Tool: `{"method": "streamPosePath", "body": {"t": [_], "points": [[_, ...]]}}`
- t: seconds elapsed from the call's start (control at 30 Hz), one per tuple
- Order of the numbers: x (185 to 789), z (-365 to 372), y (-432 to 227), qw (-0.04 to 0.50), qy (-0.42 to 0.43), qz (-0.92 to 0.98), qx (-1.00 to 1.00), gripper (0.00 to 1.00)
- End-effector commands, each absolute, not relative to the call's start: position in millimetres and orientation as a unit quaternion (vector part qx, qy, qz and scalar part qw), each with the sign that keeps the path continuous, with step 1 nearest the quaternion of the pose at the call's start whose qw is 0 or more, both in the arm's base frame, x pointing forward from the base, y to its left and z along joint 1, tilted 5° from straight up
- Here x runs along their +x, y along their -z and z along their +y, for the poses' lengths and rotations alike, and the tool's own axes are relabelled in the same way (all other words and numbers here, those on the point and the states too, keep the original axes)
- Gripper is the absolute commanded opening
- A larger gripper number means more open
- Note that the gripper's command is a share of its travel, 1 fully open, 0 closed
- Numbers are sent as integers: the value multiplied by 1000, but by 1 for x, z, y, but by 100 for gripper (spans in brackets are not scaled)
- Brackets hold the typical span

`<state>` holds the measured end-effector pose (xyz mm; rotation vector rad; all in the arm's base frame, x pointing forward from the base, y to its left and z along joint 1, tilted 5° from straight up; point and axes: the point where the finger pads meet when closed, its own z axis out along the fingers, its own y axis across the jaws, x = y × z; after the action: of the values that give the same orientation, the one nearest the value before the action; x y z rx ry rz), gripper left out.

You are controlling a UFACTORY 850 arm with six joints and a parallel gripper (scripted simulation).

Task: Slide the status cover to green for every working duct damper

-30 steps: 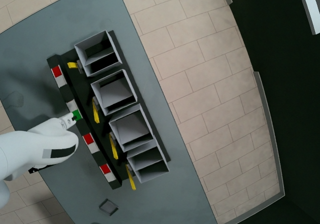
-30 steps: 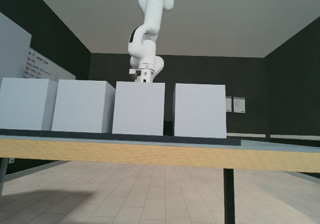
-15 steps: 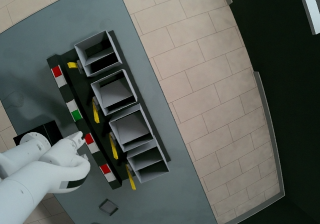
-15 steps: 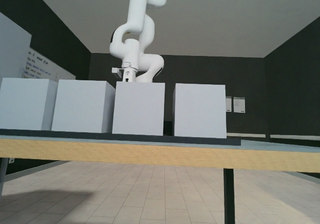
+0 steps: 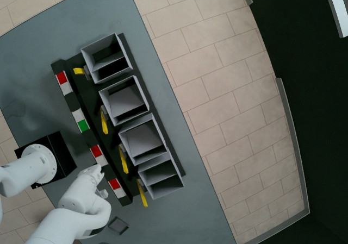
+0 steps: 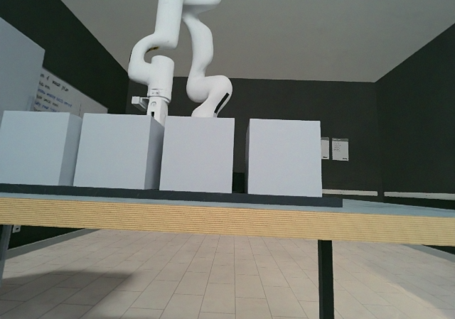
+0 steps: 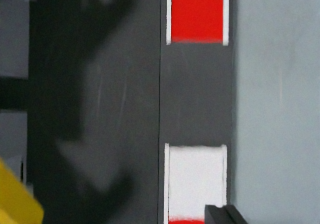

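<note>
Four grey duct dampers stand in a row on a black base (image 5: 112,118), each with a yellow handle, such as the third's (image 5: 123,159). In front runs the slider strip. The first slider (image 5: 61,77) shows red. The second (image 5: 83,125) shows green. The third (image 5: 95,150) shows red with its white cover (image 5: 101,160) beside it. The fourth (image 5: 114,183) shows red. My gripper (image 5: 98,170) is shut and empty, low over the third slider's cover. In the wrist view its fingertip (image 7: 225,215) is at the edge of that cover (image 7: 196,181); the fourth slider's red (image 7: 197,11) lies beyond.
The arm's black base block (image 5: 46,158) stands beside the slider strip. A small dark square object (image 5: 118,225) lies on the table near the fourth damper's end. From the exterior view the dampers hide the fingers; only the wrist (image 6: 156,106) shows above them.
</note>
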<state>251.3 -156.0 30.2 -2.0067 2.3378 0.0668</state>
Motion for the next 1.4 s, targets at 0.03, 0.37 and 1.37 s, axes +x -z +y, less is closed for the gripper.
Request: {"method": "streamPosePath", "body": {"t": [0.03,0.37,1.37], "points": [[247,-198,-25,33,-25,758,-651,0],[245,-206,-24,32,-24,758,-651,0],[247,-204,11,32,-26,758,-651,0]]}}
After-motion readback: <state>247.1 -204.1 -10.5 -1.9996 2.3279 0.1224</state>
